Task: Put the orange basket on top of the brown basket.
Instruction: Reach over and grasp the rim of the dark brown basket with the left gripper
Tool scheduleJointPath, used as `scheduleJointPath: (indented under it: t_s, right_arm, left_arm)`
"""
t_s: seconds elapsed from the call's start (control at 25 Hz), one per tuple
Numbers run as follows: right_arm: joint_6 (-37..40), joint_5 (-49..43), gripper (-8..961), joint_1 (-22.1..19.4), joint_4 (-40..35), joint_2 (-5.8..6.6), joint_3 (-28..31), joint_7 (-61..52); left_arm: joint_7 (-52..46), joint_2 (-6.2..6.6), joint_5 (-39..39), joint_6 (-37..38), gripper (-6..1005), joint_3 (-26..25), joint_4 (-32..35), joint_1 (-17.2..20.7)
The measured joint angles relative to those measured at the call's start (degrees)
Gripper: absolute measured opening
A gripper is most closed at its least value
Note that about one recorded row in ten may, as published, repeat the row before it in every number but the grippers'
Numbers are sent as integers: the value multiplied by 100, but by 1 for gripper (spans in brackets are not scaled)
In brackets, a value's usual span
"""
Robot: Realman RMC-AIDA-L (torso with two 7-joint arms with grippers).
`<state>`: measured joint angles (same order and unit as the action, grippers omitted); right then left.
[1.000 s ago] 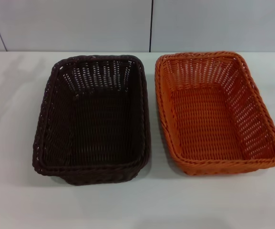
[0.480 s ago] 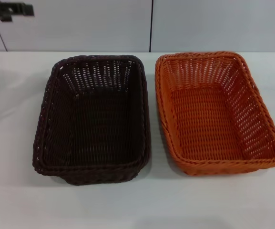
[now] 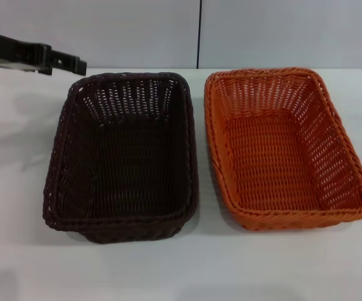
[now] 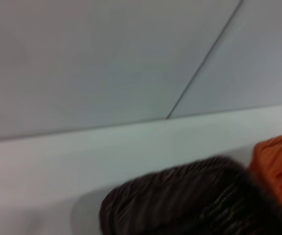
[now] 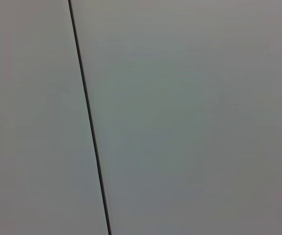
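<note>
The orange basket (image 3: 281,147) stands on the white table at the right in the head view, upright and empty. The brown basket (image 3: 124,157) stands beside it on the left, also upright and empty, with a narrow gap between them. My left gripper (image 3: 76,63) reaches in from the upper left, in the air above the table just beyond the brown basket's far left corner, touching nothing. The left wrist view shows the brown basket's corner (image 4: 189,200) and a bit of the orange basket (image 4: 277,161). My right gripper is out of view.
The white table (image 3: 187,269) runs in front of and to the left of the baskets. A pale panelled wall (image 3: 137,31) with a dark vertical seam stands behind the table's far edge. The right wrist view shows only this wall (image 5: 180,117).
My left arm has come into the head view from the upper left and moved rightward, toward the brown basket's far left corner. The baskets have not moved.
</note>
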<state>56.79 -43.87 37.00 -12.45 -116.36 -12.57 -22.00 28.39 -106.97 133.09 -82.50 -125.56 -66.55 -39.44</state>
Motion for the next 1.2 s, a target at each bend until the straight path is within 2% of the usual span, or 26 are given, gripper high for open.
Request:
scheduleJointPath:
  t_s: [0.04, 0.08, 0.12, 0.24, 0.28, 0.32, 0.4, 0.48, 0.52, 0.56, 0.88, 1.2]
  right_arm:
    - [-15, -4, 570, 0, 1, 0, -1, 1]
    - [-55, -15, 570, 0, 5, 0, -6, 2]
    - [-55, -15, 570, 0, 5, 0, -6, 2]
    - [-128, -17, 570, 0, 10, 7, -3, 3]
    - [-158, -14, 570, -3, 52, 16, 0, 3]
    - [-162, -13, 570, -4, 80, 23, 0, 3]
    - [-162, -13, 570, -6, 125, 44, 0, 3]
    - [-168, -6, 570, -8, 242, 116, 1, 3]
    - [-168, -6, 570, -8, 242, 116, 1, 3]
    - [-170, -3, 570, -9, 251, 132, 1, 3]
    - [-181, -48, 570, 31, 336, 173, -47, 3]
    - [-181, -72, 570, 5, 341, 132, -86, 3]
  left_arm:
    - [-67, -40, 127, -35, 826, -2, -58, -7]
    - [-236, -173, 435, -123, 825, -4, -234, -8]
    - [-236, -173, 435, -123, 825, -4, -234, -8]
    - [-507, -380, 821, -170, 823, -26, -538, 79]
    - [-724, -522, 1093, -177, 822, -51, -717, 177]
    - [-724, -522, 1093, -177, 822, -51, -717, 177]
    - [-897, -620, 1249, -190, 821, -58, -794, 256]
    - [-1006, -756, 1302, -275, 820, -57, -857, 321]
    - [-1006, -756, 1302, -275, 819, -57, -857, 321]
    - [-1026, -843, 1353, -349, 818, -57, -884, 343]
    - [-1063, -1005, 1446, -368, 814, -9, -891, 459]
    - [-1030, -1045, 1500, -246, 809, 6, -840, 534]
